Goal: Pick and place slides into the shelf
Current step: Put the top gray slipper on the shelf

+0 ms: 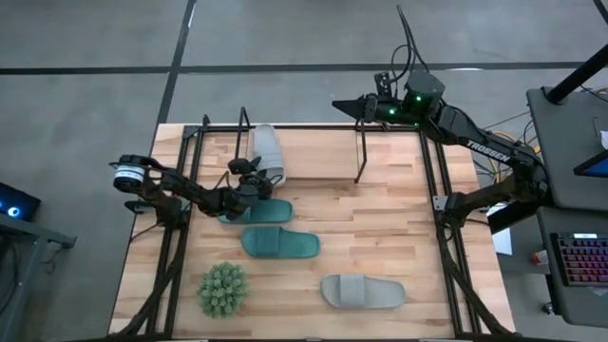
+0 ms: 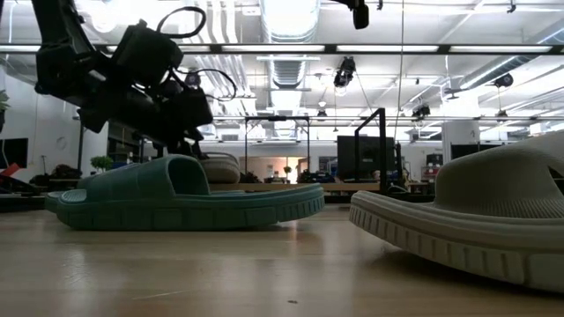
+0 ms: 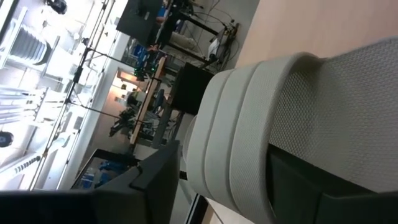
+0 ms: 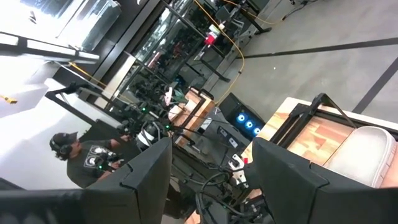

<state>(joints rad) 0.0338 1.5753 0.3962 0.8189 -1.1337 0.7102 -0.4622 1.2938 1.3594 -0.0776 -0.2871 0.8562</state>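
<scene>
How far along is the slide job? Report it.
Done: one grey slide lies on the shelf. In hand: nothing; the left gripper straddles that slide's strap, fingers apart. Left: two teal slides and a grey slide on the table. The right gripper waits, open, behind the shelf.

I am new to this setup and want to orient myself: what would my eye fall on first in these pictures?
First, the slides: a grey slide lying on the shelf at the table's far left, two teal slides mid-table, and another grey one near the front. The left end effector straddles the shelved slide's strap. A spiky green plant sits front left.
</scene>
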